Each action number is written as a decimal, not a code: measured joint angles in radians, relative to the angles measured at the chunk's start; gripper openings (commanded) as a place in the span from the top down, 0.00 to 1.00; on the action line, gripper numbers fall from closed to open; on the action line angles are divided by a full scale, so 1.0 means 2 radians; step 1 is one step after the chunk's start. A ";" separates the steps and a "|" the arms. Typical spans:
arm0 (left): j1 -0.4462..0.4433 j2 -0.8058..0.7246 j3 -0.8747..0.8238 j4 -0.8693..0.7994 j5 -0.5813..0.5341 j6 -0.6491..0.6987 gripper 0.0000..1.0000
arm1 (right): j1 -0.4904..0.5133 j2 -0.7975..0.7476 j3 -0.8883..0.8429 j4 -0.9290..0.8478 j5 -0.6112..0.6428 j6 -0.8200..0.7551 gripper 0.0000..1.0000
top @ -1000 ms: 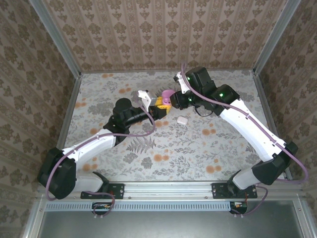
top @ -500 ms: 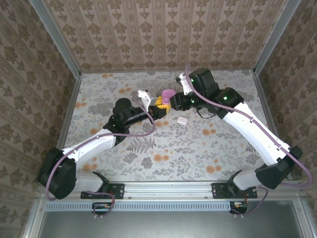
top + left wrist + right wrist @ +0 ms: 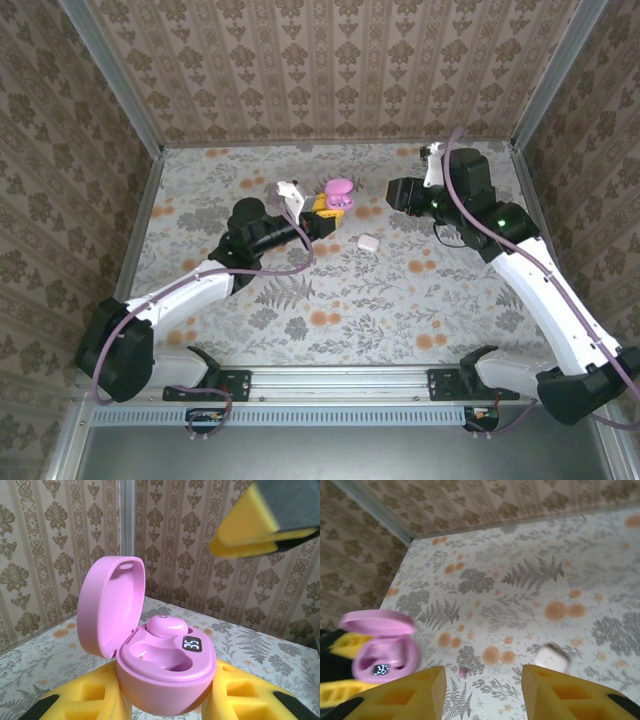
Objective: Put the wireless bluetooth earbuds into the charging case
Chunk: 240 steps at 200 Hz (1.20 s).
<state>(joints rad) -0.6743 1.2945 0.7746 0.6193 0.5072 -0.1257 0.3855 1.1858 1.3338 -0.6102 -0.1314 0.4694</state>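
Gripping the charging case [image 3: 340,190] [image 3: 160,680] by its lower half, the left fingers [image 3: 242,697] hold it upright over the far middle of the bench [image 3: 350,295] with the lid swung open. One pink earbud [image 3: 166,625] sits in the far well beside a lit display, and the near well shows its bare hollow. Spread apart with nothing between them, the right fingers [image 3: 407,697] hang to the right of the case, well apart from it, while a white earbud [image 3: 367,242] [image 3: 552,658] case lies on the bench between the two arms, a little nearer their bases
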 measured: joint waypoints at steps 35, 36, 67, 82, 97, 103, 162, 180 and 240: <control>0.011 -0.023 -0.002 -0.004 -0.009 0.008 0.67 | -0.005 0.053 -0.043 0.005 -0.040 0.040 0.56; 0.011 -0.024 -0.002 -0.004 -0.009 0.008 0.67 | -0.005 0.054 -0.044 0.005 -0.041 0.041 0.56; 0.037 -0.077 -0.018 -0.027 -0.025 0.019 0.67 | 0.018 0.122 -0.078 0.035 -0.078 0.075 0.58; 0.048 -0.106 -0.028 -0.043 -0.036 0.025 0.67 | 0.042 0.162 -0.080 0.053 -0.092 0.084 0.59; 0.055 -0.138 -0.038 -0.065 -0.045 0.032 0.67 | 0.066 0.204 -0.075 0.067 -0.109 0.088 0.61; 0.058 -0.151 -0.041 -0.074 -0.048 0.035 0.67 | 0.075 0.227 -0.069 0.069 -0.116 0.090 0.61; 0.070 -0.231 -0.050 -0.135 -0.069 0.052 0.67 | 0.121 0.409 0.051 0.079 -0.169 0.078 0.63; 0.070 -0.238 -0.053 -0.143 -0.071 0.052 0.67 | 0.127 0.445 0.090 0.072 -0.176 0.070 0.63; 0.070 -0.239 -0.058 -0.150 -0.071 0.052 0.67 | 0.137 0.511 0.178 0.021 -0.187 0.046 0.63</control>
<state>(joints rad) -0.5350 0.8158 0.6594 0.3199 0.3653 -0.0208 0.6594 2.2074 1.6894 -0.5682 -0.5056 0.5617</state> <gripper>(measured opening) 0.334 0.371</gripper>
